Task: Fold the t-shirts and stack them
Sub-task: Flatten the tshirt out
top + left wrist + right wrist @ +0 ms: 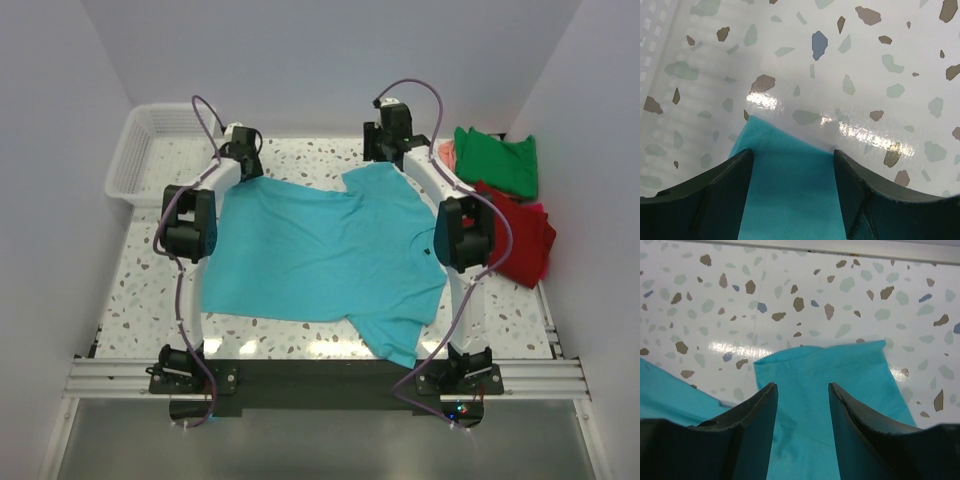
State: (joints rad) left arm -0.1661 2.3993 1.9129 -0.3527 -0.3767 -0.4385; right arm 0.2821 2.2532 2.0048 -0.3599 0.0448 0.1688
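The turquoise t-shirt lies spread flat on the speckled table, collar toward the right. My left gripper is open over its far left corner; in the left wrist view the jaws stand apart with the shirt's corner between them. My right gripper is open over the far sleeve; in the right wrist view the sleeve lies between the open fingers. A green shirt, a red shirt and a bit of a salmon-pink one lie at the right edge.
A white lattice basket stands at the far left corner. White walls close the table on three sides. The arm bases sit on a black rail at the near edge.
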